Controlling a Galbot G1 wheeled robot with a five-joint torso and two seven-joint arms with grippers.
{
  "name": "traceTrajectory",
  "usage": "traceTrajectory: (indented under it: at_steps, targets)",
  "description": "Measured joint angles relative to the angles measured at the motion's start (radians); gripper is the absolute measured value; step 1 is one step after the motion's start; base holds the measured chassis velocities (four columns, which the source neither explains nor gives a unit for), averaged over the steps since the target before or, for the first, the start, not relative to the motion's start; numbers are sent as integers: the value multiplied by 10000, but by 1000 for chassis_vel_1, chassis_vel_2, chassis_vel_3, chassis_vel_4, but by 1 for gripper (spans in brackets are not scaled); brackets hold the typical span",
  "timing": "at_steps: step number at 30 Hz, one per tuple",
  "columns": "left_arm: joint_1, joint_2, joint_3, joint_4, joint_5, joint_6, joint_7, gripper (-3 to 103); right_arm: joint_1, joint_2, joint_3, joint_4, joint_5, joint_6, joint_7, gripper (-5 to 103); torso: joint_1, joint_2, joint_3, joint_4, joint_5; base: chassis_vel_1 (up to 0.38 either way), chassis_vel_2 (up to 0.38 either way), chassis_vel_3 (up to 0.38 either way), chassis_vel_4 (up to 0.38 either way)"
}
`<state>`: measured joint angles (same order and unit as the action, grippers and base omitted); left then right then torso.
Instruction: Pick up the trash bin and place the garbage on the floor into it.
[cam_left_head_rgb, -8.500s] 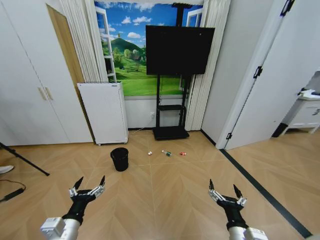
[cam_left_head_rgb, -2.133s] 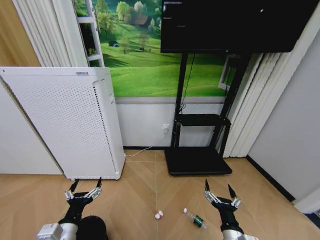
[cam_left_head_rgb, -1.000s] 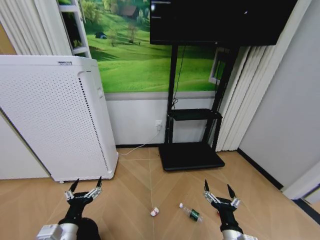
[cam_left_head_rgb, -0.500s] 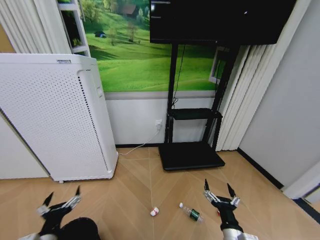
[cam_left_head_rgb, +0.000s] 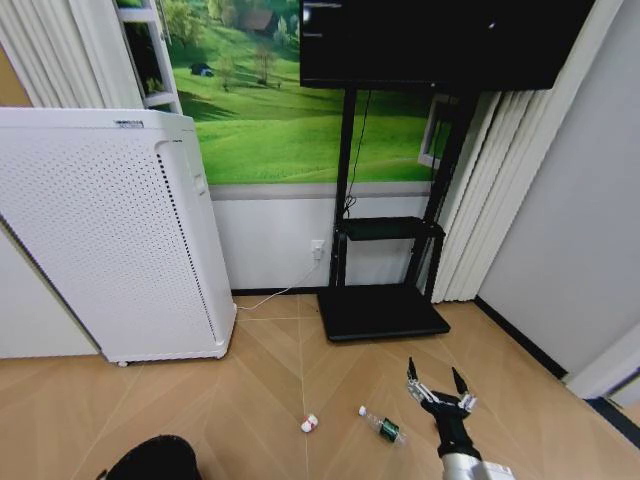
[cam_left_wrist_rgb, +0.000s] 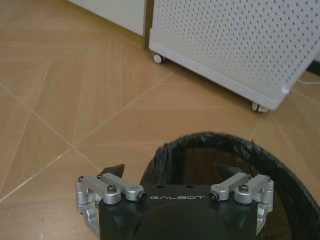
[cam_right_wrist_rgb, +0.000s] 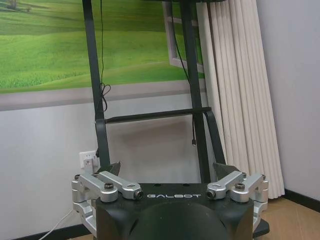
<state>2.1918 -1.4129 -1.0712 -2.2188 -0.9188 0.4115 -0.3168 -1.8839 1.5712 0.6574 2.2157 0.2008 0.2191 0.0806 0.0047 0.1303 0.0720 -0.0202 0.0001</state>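
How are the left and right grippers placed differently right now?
The left gripper points down over the rim of the trash bin; the right gripper is held out level above the floor, facing the TV stand. Both are open and hold nothing.

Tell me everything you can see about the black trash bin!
The trash bin is round and black, with a thin rolled rim that looks a bit crinkled. It looks dark and hollow inside; I can't tell if anything is in there. It stands upright on the floor, near the wheeled white appliance. The left gripper hangs right over its rim, fingers spread open, one tip outside and one over the opening, not touching as far as I can tell. From the head camera its top shows at the lower edge.
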Motion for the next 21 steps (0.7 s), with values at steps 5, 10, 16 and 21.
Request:
traceTrajectory:
  at_steps: [5, 10, 16, 21]
  targets:
    - [202, -29, 437, 77, 105, 25, 41, 101, -6, -30, 57, -37, 104, 17, 14, 100, 3, 5, 5, -1, 0, 0, 0, 0, 0]
    - [266, -126, 715, 220, 81, 100, 20, 99, 24, -41, 61, -39, 171, -9, 65, 100, 5, 12, 10, -3, 4, 0, 0, 0, 0]
    - [894, -47, 633, 215, 158, -401, 214, 99, 79, -41, 94, -113, 298, -134, 173, 100, 6, 20, 16, 1, -1, 0, 0, 0, 0]
    - [859, 4, 599, 231, 302, -478, 294, 99, 105, 4, 75, -226, 304, -134, 195, 100, 7, 23, 18, -1, -1, 0, 0, 0, 0]
